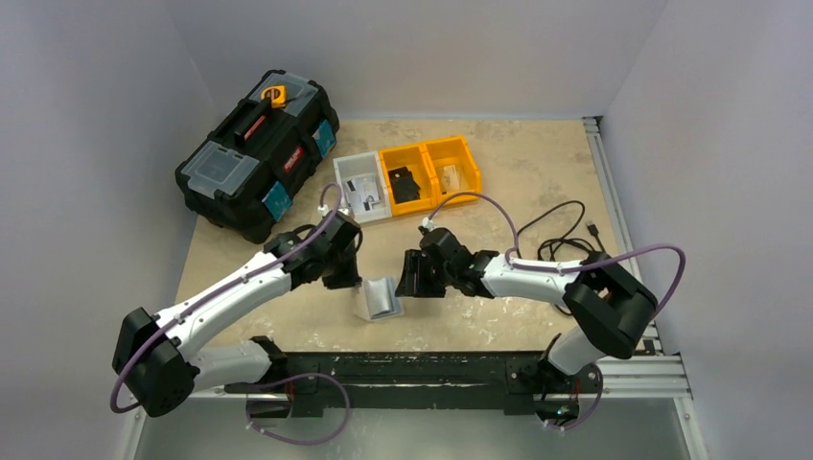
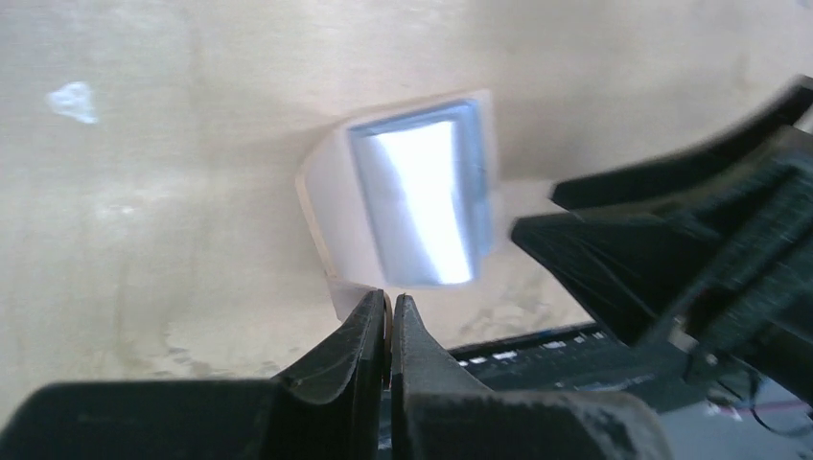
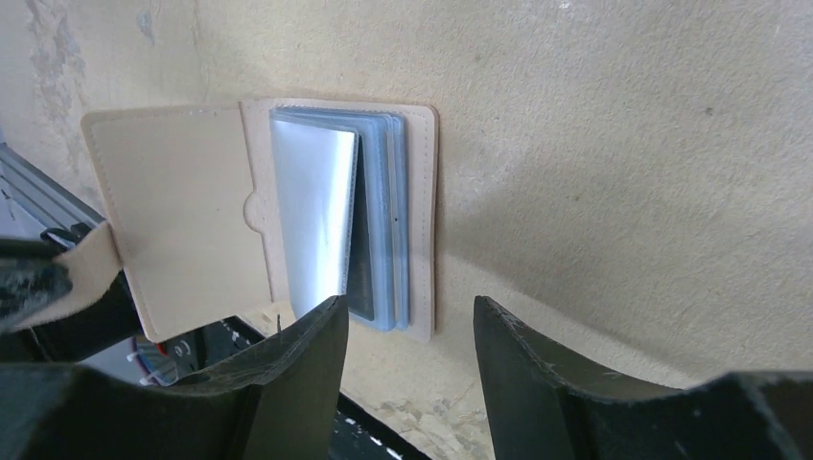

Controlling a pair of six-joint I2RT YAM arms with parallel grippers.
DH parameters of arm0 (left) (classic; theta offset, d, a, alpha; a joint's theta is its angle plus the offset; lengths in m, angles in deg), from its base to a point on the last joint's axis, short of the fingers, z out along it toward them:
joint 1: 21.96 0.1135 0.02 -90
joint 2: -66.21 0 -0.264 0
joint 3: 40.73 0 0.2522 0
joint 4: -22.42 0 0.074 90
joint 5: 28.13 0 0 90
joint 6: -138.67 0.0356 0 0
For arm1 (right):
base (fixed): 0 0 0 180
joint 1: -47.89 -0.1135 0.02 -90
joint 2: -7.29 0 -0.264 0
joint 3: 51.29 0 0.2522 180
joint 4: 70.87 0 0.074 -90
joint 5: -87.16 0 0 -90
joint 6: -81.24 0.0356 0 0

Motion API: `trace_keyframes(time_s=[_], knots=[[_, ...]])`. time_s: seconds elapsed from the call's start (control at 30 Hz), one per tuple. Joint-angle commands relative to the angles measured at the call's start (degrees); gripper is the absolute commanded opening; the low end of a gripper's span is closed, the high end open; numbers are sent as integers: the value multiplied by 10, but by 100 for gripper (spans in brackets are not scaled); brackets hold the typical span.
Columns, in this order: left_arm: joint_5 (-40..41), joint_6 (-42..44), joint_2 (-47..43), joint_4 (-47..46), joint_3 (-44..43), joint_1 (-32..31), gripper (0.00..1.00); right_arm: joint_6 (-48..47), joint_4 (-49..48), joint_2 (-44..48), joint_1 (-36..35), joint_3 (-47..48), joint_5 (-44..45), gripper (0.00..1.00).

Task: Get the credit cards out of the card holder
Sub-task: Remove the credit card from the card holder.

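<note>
Beige stitched material forms the cover of the card holder (image 3: 192, 220), which lies open on the table (image 1: 499, 163) between the two grippers, toward the near edge. One cover flap is spread to the side. The other half carries a stack of clear bluish sleeves, and the top leaf is raised and reflects light strongly. The credit cards (image 3: 372, 259) sit inside these sleeves, with one dark card face showing behind the raised leaf. No card lies outside the holder.

The left gripper (image 2: 389, 321) has its jaws closed together on the outer edge of the spread cover flap, and that edge bends upward where it is pinched. The right gripper (image 3: 405, 311) is positioned just above the sleeve side with its jaws spread apart, touching nothing.

Items at the far side of the table, well apart from the holder:
- black toolbox (image 1: 259, 153), far left
- grey bin (image 1: 362, 187)
- two yellow bins (image 1: 431, 171), beside the grey bin
- black cable (image 1: 566, 235), coiled at the right
</note>
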Motion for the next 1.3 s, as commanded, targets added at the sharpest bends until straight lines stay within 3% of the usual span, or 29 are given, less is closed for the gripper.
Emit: trace_keyframes(time_s=[0.0,0.13,0.4,0.77,0.83,1.0,1.27], knots=[[60,26,-15,39,46,52,0,-7,-4,-16,-11,33,14,50],[30,43,-9,1,116,121,0,-6,-8,-28,-18,38,15,48],[-16,30,60,-74,137,124,0,-10,17,-46,-44,79,39,31],[-15,45,42,-64,117,124,0,-11,15,-118,-80,160,14,29],[-12,49,26,-48,110,124,4,-7,5,-129,-80,170,0,30],[6,60,-31,4,89,125,31,-4,3,-155,-88,204,-13,33],[7,73,-110,71,46,124,36,6,-13,-200,-102,242,-30,46]])
